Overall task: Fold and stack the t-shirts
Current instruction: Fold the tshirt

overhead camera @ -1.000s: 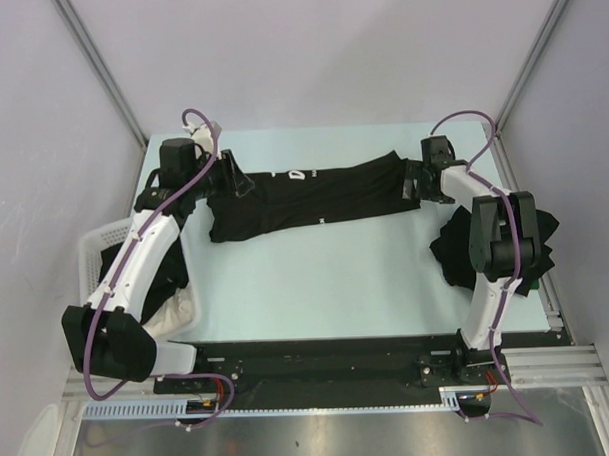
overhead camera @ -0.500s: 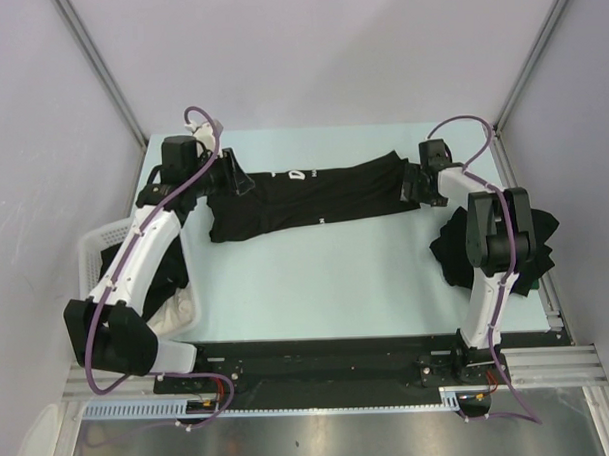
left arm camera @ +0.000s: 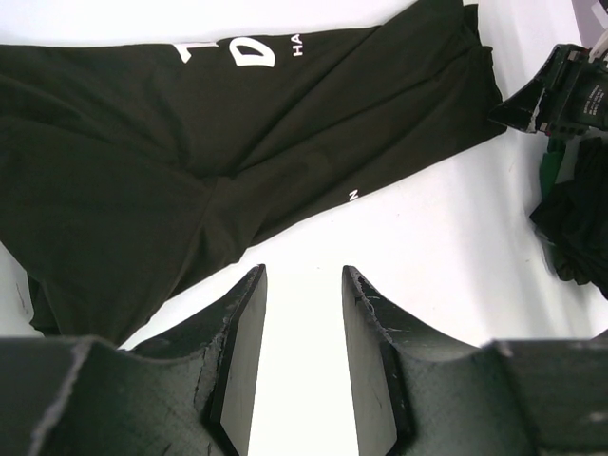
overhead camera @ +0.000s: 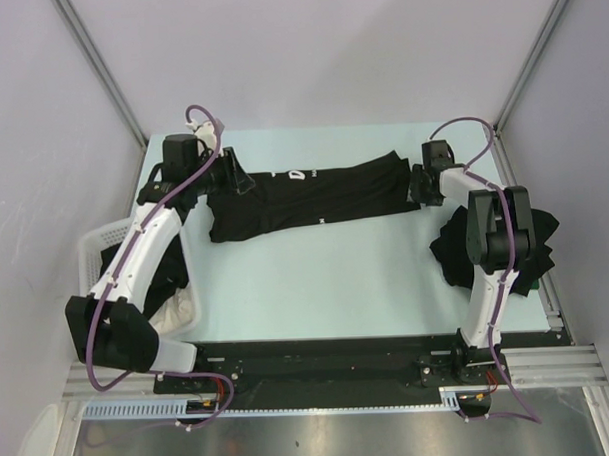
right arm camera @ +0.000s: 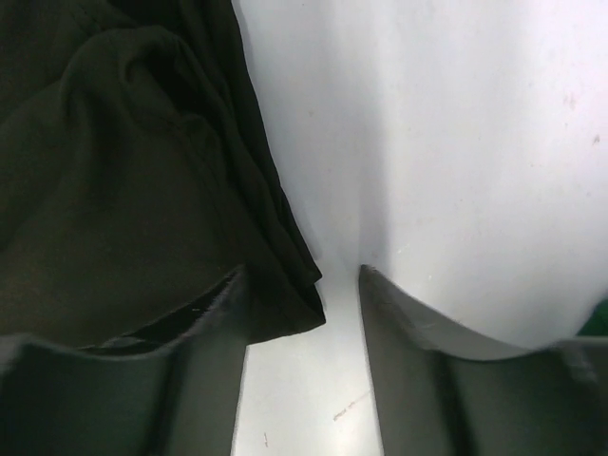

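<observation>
One black t-shirt (overhead camera: 313,193) lies stretched across the far desk (overhead camera: 317,288). Right pincer (right arm camera: 302,275) stands apart around the hem corner, not yet clamped; it should seat the cloth deeper before pinching. Left pincer (left arm camera: 302,275) is released and empty beside the other end. Versus earlier, right jaws are narrower and the shirt is unmoved.

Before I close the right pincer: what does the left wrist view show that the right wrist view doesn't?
Left wrist only: the white lettering and a dark heap of cloth off to the right. Right wrist only: a cloth corner lying between the fingers of the open right pincer. Both: the spread black shirt on the table.
</observation>
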`<state>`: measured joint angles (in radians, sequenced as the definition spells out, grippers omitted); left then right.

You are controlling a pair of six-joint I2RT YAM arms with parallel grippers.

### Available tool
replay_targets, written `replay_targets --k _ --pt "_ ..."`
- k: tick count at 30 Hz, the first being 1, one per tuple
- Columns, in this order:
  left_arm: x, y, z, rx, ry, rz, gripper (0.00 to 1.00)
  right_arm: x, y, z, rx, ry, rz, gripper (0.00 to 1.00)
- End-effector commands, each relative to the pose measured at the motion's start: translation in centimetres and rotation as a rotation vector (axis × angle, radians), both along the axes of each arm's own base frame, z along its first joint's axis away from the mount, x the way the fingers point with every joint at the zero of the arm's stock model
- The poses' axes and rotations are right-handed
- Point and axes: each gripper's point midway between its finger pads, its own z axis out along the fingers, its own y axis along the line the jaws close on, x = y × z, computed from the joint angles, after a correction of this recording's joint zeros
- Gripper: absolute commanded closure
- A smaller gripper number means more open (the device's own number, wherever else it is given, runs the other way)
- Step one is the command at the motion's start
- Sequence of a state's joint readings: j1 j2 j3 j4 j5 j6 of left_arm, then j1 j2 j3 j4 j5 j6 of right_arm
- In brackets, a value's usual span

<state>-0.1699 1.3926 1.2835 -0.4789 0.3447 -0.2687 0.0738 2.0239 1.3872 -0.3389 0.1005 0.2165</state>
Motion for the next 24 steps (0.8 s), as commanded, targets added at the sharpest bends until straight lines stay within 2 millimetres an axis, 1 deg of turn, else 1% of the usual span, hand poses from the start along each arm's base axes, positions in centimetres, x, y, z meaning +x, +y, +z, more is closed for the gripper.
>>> replay_targets --k 1,3,6,8,15,17,18,22,24 --pt "0.9 -0.6 2.4 -0.003 -0.07 -0.023 0.58 0.0 0.0 -1.0 0.027 0.012 -0.005 0.53" --pt "1.1 -0.7 2.5 -0.004 -0.071 -0.026 0.58 -0.1 0.1 -1.1 0.037 0.016 -0.007 0.6" --pt "1.2 -0.9 2.8 -0.005 -0.072 -0.029 0.58 -0.4 0.3 -1.3 0.059 0.031 -0.008 0.66" --pt "1.2 -0.8 2.8 -0.004 -0.071 -0.029 0.58 -0.6 0.5 -1.5 0.068 0.042 -0.008 0.68" --pt "1.2 -0.9 3.1 -0.004 -0.075 -0.035 0.58 -1.2 0.7 -1.8 0.079 0.069 -0.003 0.83" --pt "1.1 -0.9 3.1 -0.005 -0.077 -0.036 0.58 -1.5 0.7 -1.9 0.079 0.08 -0.008 0.86" --pt "1.0 -1.0 3.1 -0.006 -0.075 -0.039 0.58 -1.6 0.6 -2.1 0.079 0.087 -0.013 0.9" --pt "0.9 -1.0 3.4 -0.008 -0.08 -0.04 0.58 -2.6 0.9 -2.0 0.086 0.122 -0.017 0.97" --pt "0.8 -0.9 3.2 -0.009 -0.077 -0.037 0.58 -3.0 1.4 -1.8 0.081 0.126 -0.006 1.0"
